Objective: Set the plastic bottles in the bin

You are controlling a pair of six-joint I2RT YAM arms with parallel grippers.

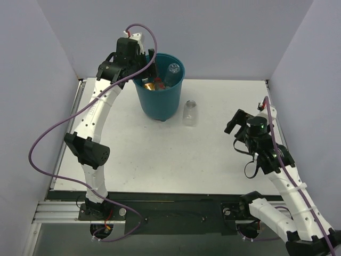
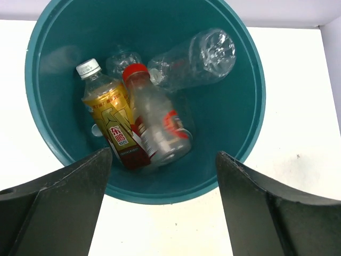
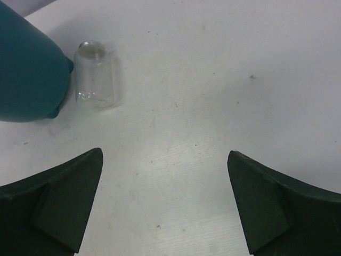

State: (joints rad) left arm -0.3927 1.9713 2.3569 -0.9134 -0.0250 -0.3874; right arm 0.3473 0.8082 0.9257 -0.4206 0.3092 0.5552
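Observation:
The teal bin stands at the back of the table. It also fills the left wrist view. Inside lie an orange-yellow bottle with a red label, a red-capped bottle, a longer clear bottle and another clear one under them. One small clear bottle lies on the table just right of the bin, also in the right wrist view. My left gripper is open and empty above the bin's left rim. My right gripper is open and empty, to the right of the lying bottle.
Grey walls close in the table on the left, back and right. A black rail runs along the near edge by the arm bases. The left arm's purple cable loops out over the left side.

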